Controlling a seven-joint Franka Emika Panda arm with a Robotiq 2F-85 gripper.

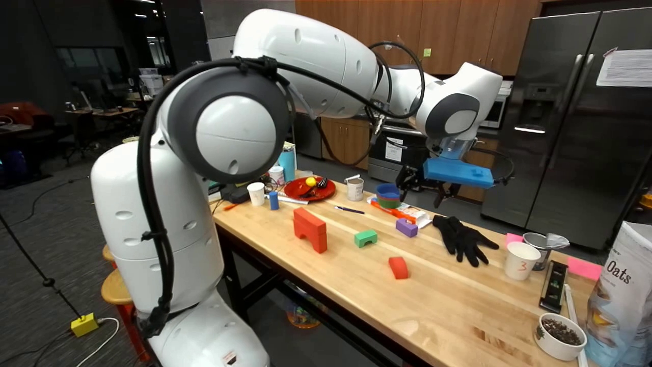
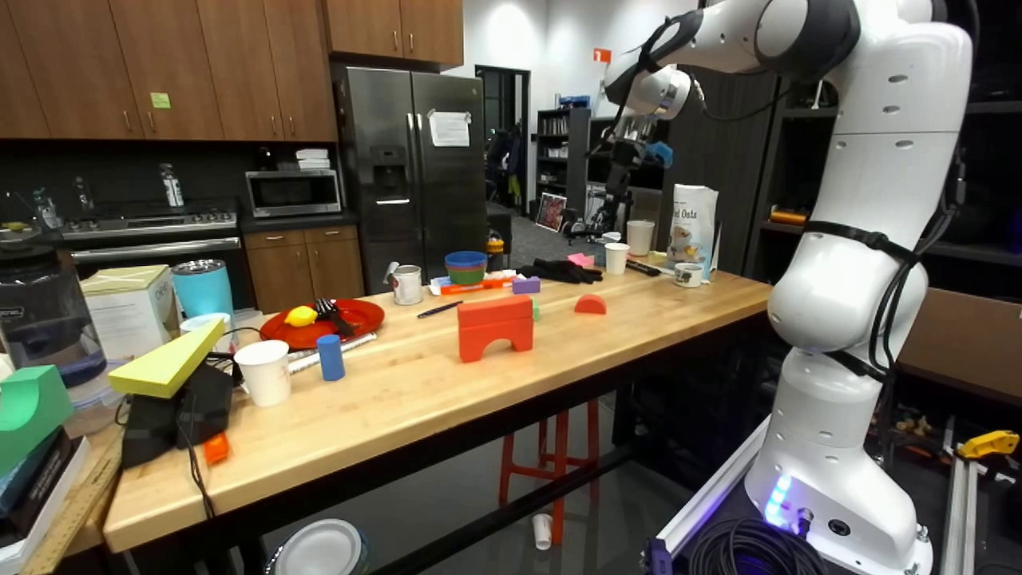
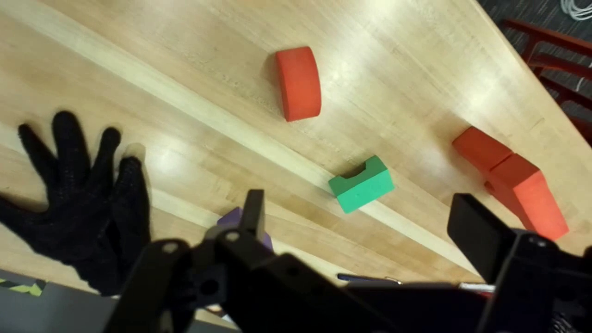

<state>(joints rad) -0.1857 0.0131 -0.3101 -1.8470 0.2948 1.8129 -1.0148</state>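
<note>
Open lane between red half-round block [image 3: 299,84] and green arch block [image 3: 364,188]; taller red stack [image 3: 515,179] in way near table edge [image 3: 513,64]

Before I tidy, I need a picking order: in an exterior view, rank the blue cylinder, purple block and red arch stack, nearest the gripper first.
1. Purple block: below the gripper.
2. Red arch stack: farther left in the picture.
3. Blue cylinder: leftmost, beside a white cup.
</note>
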